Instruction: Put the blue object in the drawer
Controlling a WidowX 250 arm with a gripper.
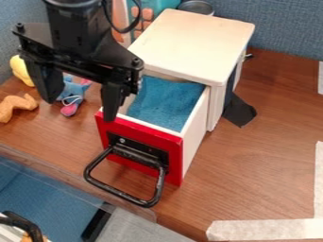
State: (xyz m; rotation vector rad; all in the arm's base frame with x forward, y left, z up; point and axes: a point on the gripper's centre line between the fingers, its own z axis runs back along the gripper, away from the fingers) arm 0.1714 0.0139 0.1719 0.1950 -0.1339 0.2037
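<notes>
Claw (79,110) above tbl (265,165), blue toy (71,91) visible btwn spread fingers (112,100).

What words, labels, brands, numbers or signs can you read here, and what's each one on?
None that I can read.
Drawer front: no lettering to be seen; the small pale spot above its handle is too small to make out.
White cabinet: no lettering on its top.
Tape: no writing to be seen on it.
</notes>
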